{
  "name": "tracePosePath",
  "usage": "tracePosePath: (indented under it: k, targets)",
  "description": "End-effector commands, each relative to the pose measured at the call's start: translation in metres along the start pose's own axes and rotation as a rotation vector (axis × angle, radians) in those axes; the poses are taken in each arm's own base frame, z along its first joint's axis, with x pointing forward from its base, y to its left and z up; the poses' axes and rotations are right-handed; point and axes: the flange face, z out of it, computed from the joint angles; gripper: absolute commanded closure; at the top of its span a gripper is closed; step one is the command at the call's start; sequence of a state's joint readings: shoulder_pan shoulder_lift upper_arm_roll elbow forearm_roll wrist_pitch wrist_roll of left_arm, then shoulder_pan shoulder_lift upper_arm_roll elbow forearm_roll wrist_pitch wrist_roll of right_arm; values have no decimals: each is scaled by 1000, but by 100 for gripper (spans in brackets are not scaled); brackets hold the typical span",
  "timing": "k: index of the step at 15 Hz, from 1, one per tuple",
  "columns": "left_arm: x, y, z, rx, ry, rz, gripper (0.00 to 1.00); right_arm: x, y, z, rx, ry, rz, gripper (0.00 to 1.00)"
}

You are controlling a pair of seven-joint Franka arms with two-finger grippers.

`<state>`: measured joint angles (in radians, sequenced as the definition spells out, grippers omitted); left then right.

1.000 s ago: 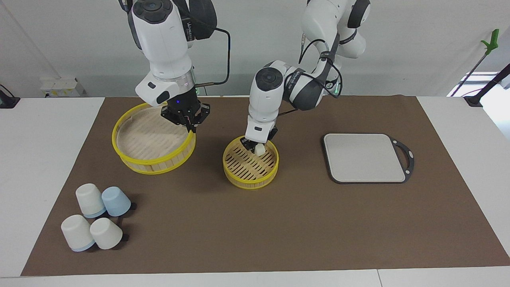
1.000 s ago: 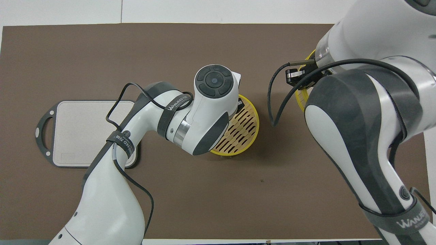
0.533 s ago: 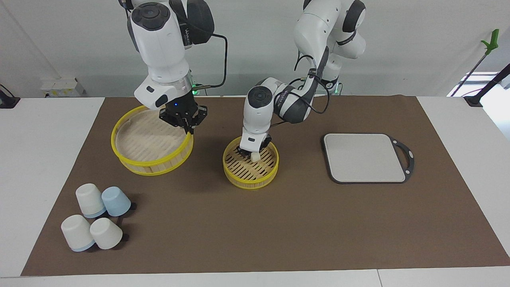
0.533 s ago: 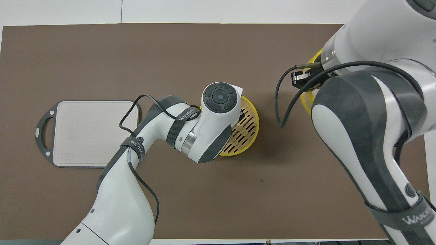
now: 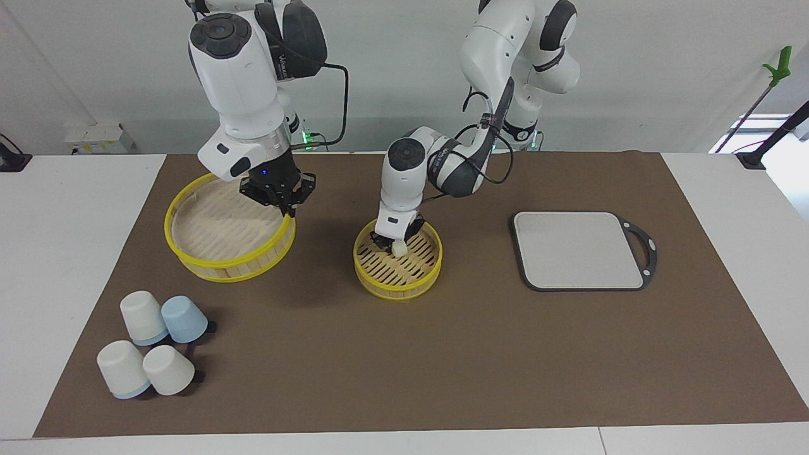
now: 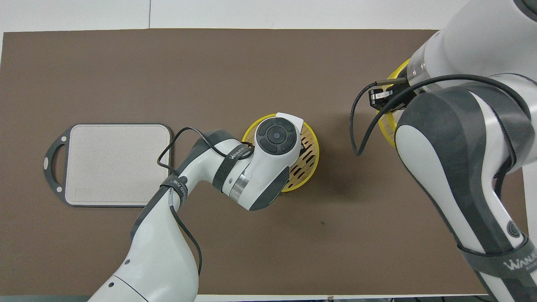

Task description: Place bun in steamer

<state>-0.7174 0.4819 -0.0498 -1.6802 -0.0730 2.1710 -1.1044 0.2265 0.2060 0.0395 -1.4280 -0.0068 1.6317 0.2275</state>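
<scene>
Lower now, the left gripper holds the bun just above the steamer slats. Right gripper carries the other tier aside, clamped on its rim.

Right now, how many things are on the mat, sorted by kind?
Upturned cups: 4, namely 3 white and 1 pale blue
Steamer tier: 1, the smaller steamer tier
Bun: 1
Grey board: 1
Total: 7

Bun inside steamer
</scene>
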Motion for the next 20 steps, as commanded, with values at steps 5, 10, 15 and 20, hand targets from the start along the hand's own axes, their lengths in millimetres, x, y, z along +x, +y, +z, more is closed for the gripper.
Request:
tracePosePath:
  k: [5, 10, 15, 20]
  targets:
    - [9, -7, -18, 30, 13, -30, 0, -8, 8, -2, 18, 24, -13, 100]
    - [37, -32, -91, -21, 43, -83, 0, -8, 9, -1, 17, 22, -22, 100]
    - [111, -120, -170, 21, 78, -207, 0, -10, 12, -1, 15, 17, -28, 100]
    - [204, -272, -246, 41, 103, -55, 0, -9, 12, -3, 18, 30, -19, 100]
